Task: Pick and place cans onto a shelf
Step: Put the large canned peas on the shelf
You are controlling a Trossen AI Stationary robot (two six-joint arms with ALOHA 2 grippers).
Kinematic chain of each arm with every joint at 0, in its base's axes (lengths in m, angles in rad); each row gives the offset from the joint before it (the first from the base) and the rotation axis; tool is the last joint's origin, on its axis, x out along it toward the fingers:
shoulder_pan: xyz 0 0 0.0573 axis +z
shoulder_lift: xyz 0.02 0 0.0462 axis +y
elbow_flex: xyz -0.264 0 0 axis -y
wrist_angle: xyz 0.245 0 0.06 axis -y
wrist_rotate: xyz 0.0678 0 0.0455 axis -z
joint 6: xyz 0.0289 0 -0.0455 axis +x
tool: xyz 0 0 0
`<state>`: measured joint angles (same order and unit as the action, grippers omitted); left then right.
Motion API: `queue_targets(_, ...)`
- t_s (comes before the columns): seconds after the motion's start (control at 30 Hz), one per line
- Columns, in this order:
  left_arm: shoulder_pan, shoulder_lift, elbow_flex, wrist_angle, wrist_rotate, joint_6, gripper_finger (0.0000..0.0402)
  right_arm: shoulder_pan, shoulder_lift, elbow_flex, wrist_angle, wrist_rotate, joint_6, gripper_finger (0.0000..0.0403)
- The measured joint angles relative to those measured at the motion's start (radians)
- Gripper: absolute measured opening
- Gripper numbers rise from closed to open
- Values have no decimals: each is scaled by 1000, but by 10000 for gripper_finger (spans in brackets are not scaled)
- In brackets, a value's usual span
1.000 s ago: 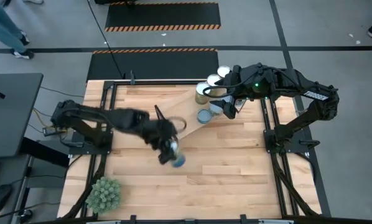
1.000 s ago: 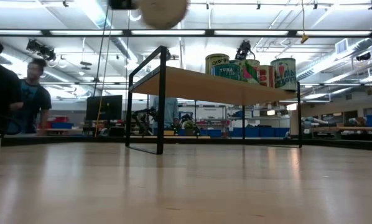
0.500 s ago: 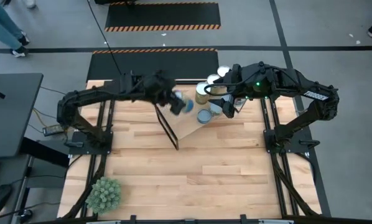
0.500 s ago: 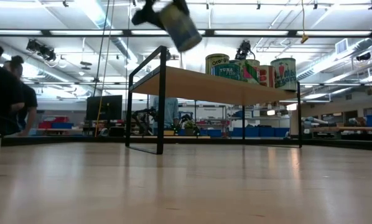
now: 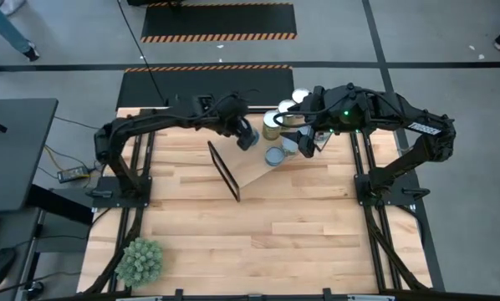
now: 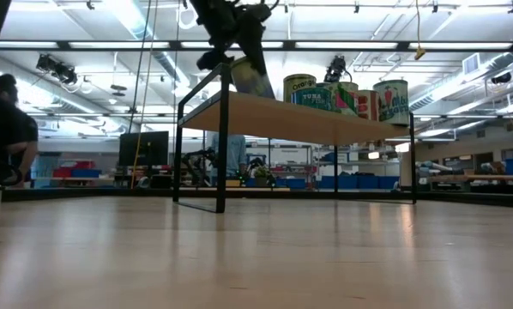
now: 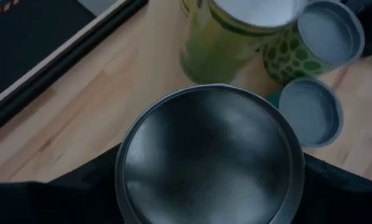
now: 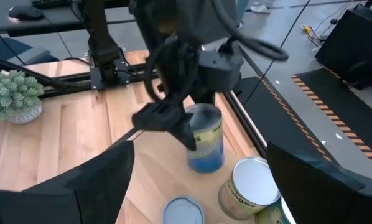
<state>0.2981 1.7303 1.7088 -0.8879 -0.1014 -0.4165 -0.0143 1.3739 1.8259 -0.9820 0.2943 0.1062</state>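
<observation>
The shelf (image 5: pixel 250 159) spans the surface (image 5: pixel 275 234). Over the shelf's free end, the left pincer (image 5: pixel 246 136) grips a blue-and-yellow can (image 8: pixel 206 146), axis tilted, base just above the plank. The standing cans (image 5: pixel 280 125) lie just beyond it, toward the far end. There the right pincer (image 5: pixel 307 144) waits, spread wide, holding nothing.

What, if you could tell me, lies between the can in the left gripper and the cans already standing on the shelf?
Only bare shelf plank separates the held can from the standing cans, as the right wrist view shows.
</observation>
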Motion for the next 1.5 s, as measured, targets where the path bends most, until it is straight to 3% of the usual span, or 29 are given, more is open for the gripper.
queue_targets(0.43,-27,34,-1,29,-2,94,312,0,0,0,1,3,8,372)
queue_targets(0.87,-57,65,0,103,6,225,337,0,0,0,2,26,15,372)
queue_targets(1.5,-43,62,0,172,0,229,358,0,0,0,0,26,8,372)
